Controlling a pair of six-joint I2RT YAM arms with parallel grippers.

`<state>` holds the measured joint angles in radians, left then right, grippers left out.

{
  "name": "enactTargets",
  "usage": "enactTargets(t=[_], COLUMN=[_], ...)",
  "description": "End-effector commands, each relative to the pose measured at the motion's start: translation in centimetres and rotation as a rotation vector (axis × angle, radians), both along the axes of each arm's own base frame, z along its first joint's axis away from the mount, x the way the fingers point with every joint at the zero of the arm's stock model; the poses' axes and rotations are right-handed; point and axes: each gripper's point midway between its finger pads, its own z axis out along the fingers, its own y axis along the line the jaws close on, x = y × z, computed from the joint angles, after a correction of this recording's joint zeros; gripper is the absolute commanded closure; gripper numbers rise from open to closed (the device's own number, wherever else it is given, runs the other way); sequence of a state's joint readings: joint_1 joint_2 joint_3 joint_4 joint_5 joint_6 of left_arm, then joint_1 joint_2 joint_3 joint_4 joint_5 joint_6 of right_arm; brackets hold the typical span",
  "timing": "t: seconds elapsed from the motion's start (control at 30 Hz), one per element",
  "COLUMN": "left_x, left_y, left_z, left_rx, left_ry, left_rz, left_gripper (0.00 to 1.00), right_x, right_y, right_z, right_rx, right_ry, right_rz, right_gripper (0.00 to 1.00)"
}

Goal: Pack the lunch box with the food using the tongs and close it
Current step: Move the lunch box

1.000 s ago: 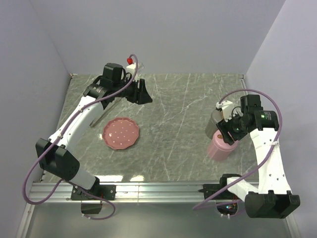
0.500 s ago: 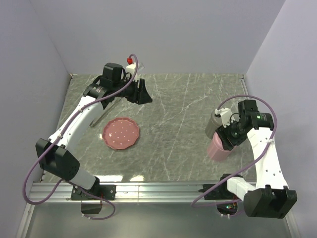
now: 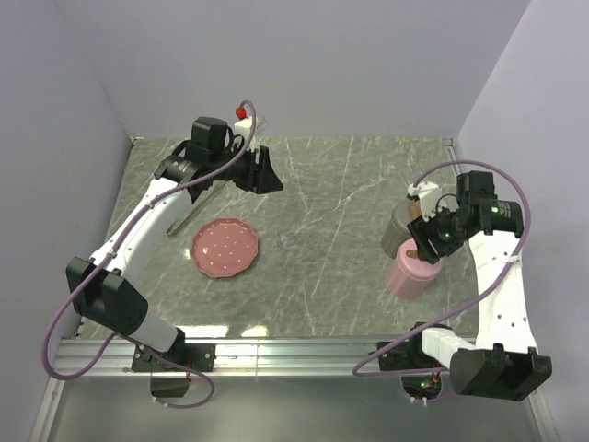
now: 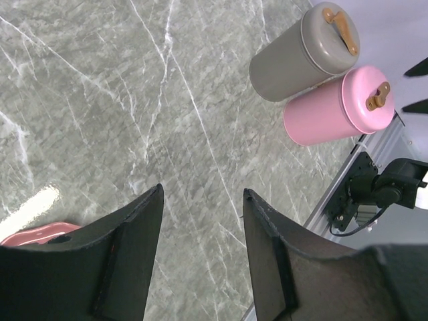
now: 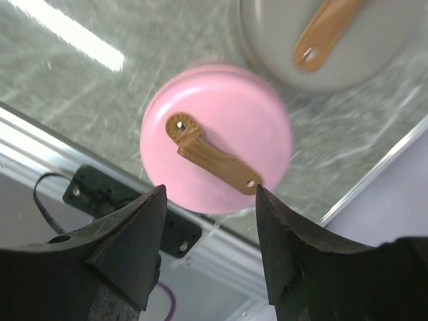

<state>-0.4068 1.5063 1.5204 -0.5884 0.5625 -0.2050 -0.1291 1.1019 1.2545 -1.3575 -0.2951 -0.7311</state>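
Note:
The lunch box is a pink canister with a tan strap handle on its shut lid; it stands at the right, also in the left wrist view. My right gripper hovers open just above that lid, and in its wrist view the strap's end shows between the fingers. The tongs lie left of the pink dotted plate, under my left arm. My left gripper hangs open and empty high over the table. I see no food.
A grey canister with the same strap handle stands touching the pink one on its far side. The table's aluminium rail runs along the near edge. The plate's rim shows at the bottom left in the left wrist view.
My right arm shifted and turned its wrist above the pink canister, and its jaws narrowed slightly. The left arm stayed still.

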Motion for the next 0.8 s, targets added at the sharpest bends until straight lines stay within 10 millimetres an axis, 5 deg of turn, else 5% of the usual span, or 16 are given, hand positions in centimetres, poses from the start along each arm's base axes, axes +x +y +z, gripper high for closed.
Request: enactTargets(t=[0.0, 0.17, 0.43, 0.6, 0.77], left_x=[-0.2, 0.2, 0.7, 0.6, 0.9], left_y=[-0.3, -0.4, -0.6, -0.2, -0.3], left_z=[1.7, 1.5, 1.4, 1.1, 0.9], left_rx=[-0.037, -0.035, -0.038, -0.034, -0.031], left_ry=[-0.035, -0.026, -0.020, -0.017, -0.011], left_rz=[-0.025, -0.026, -0.021, -0.015, -0.015], left_gripper=[0.43, 0.43, 0.43, 0.43, 0.43], right_x=[-0.5, 3.4, 9.0, 10.7, 10.4], right_y=[1.2, 1.7, 0.7, 0.0, 0.0], right_z=[2.7, 4.8, 3.1, 1.5, -0.9], right_rx=[0.058, 0.120, 0.137, 0.121, 0.118], right_ry=[-0.042, -0.136, -0.125, -0.134, -0.072], right_rz=[0.039, -0.025, -0.143, -0.186, -0.188], right_gripper=[0.37, 0.37, 0.38, 0.39, 0.40])
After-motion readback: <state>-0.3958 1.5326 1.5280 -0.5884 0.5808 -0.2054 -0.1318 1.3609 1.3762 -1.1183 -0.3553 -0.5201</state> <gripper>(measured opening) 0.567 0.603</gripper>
